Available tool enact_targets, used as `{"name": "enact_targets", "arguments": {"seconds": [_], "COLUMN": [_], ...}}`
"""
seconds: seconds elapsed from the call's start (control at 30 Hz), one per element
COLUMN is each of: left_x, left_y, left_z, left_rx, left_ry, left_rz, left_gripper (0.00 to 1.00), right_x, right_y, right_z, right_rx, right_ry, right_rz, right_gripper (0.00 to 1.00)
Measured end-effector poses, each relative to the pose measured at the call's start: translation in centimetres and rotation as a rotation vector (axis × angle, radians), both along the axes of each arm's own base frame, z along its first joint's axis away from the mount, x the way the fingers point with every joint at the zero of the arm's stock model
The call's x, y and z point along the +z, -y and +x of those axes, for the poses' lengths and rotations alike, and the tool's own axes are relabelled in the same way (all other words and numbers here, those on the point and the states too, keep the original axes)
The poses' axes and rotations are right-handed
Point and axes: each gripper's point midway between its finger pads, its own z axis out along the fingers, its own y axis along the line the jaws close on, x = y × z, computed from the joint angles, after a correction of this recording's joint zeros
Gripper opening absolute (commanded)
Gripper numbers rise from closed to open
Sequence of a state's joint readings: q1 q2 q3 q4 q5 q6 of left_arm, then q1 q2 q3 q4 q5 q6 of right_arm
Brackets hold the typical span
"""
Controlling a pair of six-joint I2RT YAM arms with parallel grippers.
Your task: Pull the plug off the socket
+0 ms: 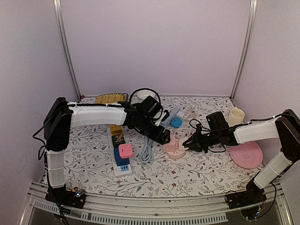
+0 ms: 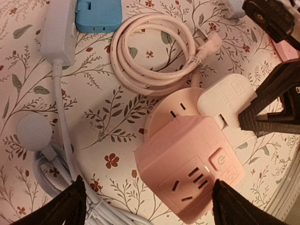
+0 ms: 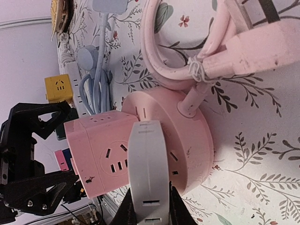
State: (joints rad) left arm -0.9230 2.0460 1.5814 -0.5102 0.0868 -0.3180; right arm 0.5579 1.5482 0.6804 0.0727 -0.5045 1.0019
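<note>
one round pink socket (image 2: 161,115), one pink cube adapter (image 2: 187,164), one white plug (image 2: 227,96), one coiled pink cable (image 2: 154,51), one white power strip (image 1: 123,169), one pink plate (image 1: 246,154), one cream cup (image 1: 236,116).

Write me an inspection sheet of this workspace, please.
Surface: floral tablecloth.
Job's things: white plug seated in pink round socket; pink cube adapter sits on the same socket.
Clutter: white power strip, pink plate, cream cup, blue adapter.
Grippers: right gripper shut on the white plug; left gripper open around the pink cube adapter.
Cables: pink cable coiled by the socket; white cable bundled beside the power strip.
Surroundings: plain walls, metal posts.
</note>
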Motion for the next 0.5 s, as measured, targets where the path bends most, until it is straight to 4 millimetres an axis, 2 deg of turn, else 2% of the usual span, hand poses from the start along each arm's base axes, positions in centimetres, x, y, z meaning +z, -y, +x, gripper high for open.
{"name": "enact_targets", "arguments": {"seconds": [0.5], "left_x": [0.3], "left_y": [-0.4], "left_z": [0.7], "left_rx": [0.026], "left_ry": [0.032], "left_rz": [0.021], "left_gripper": [0.93], "right_x": [1.0], "right_y": [-1.2], "right_z": [0.0], "right_rx": [0.057], "right_ry": [0.079], "right_rz": [0.001], "right_gripper": [0.03]}}
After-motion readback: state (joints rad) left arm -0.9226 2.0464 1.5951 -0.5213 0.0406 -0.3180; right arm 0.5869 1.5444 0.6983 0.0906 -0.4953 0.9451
